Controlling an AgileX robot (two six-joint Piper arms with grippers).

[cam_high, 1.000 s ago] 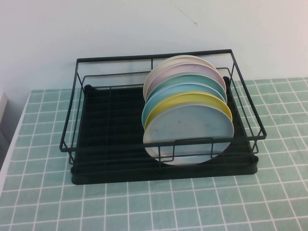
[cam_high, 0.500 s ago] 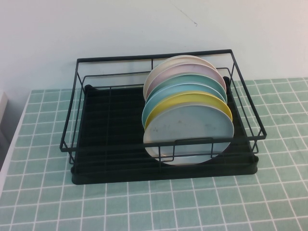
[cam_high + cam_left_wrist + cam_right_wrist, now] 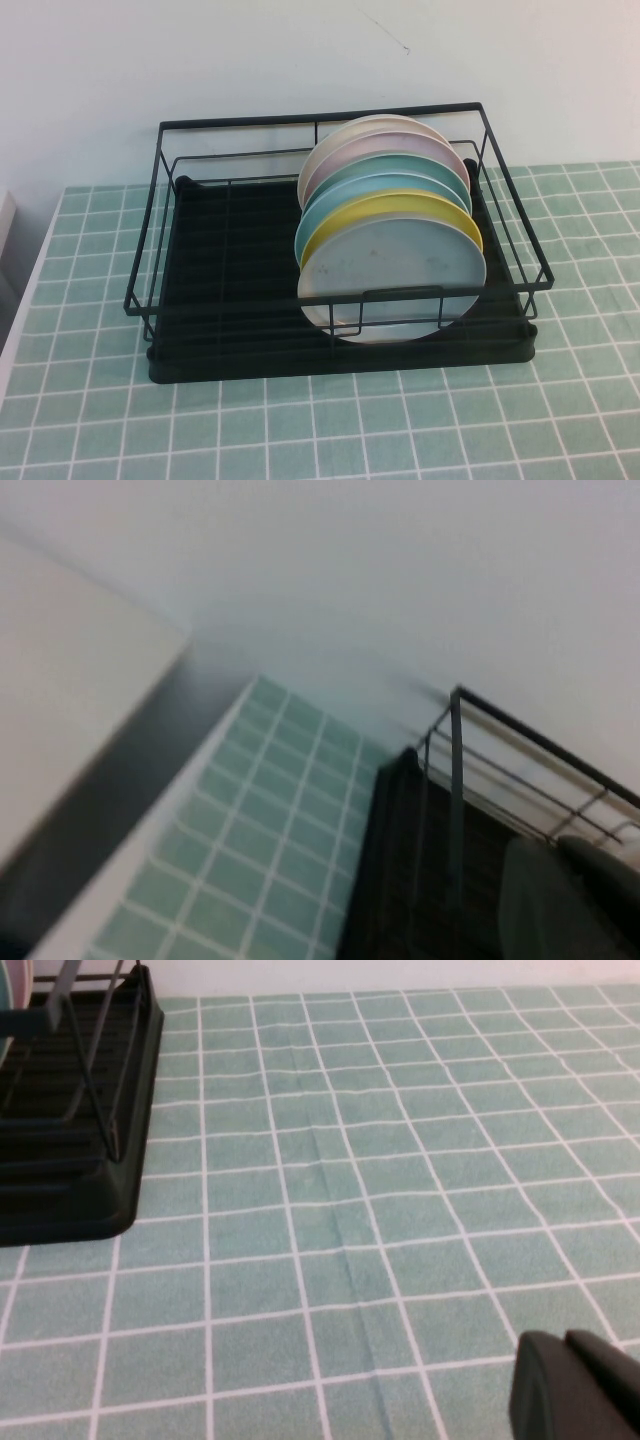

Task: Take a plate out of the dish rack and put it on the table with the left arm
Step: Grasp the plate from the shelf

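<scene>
The pale grey-blue plate (image 3: 395, 275) stands on edge at the front of a row of plates in the right half of the black wire dish rack (image 3: 230, 250), on the green-tiled table (image 3: 300, 430). Neither arm shows in the high view. In the left wrist view my left gripper (image 3: 557, 852) is shut and empty, in front of the rack. In the right wrist view my right gripper (image 3: 565, 1348) is shut and empty, low over bare tiles (image 3: 380, 1160), to the right of the rack's corner (image 3: 70, 1160).
Behind the grey-blue plate stand a yellow plate (image 3: 390, 208), two teal plates (image 3: 385, 170), a pink plate (image 3: 380, 150) and a cream one (image 3: 380, 122). A white wall is behind the rack. The table's left edge (image 3: 30, 290) lies near the rack.
</scene>
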